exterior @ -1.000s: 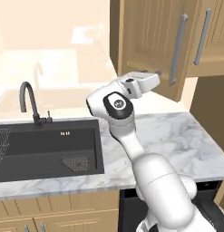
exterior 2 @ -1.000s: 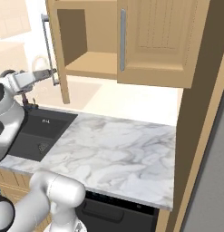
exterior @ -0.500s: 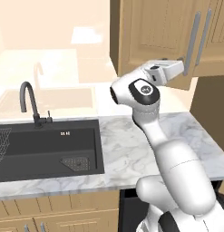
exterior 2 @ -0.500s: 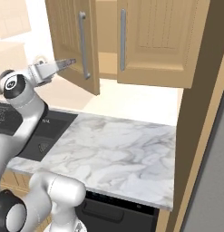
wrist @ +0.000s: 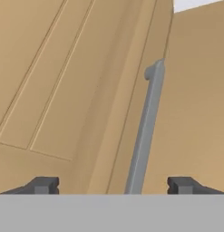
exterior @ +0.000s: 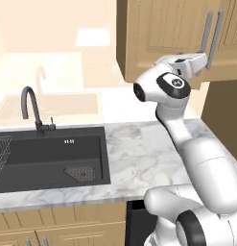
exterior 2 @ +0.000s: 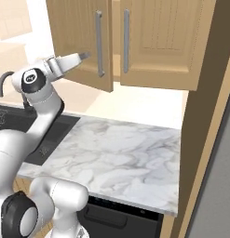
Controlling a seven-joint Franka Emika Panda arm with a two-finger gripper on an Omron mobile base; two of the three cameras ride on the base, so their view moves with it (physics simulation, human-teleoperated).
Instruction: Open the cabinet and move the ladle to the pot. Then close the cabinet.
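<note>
Nearest me, the marble counter point(exterior 2: 121, 148) runs right of the dark sink point(exterior: 48, 153), with a curved black faucet point(exterior: 31, 108) at the sink's far edge. Above it, my hand point(exterior 2: 84, 56) is raised at the cabinet point(exterior 2: 158, 42), fingers spread wide, gripping nothing. Its left door point(exterior 2: 81, 37) stands slightly ajar. The left door's grey bar handle point(wrist: 145, 131) lies between my fingertips point(wrist: 43, 185); I cannot confirm contact.
</note>
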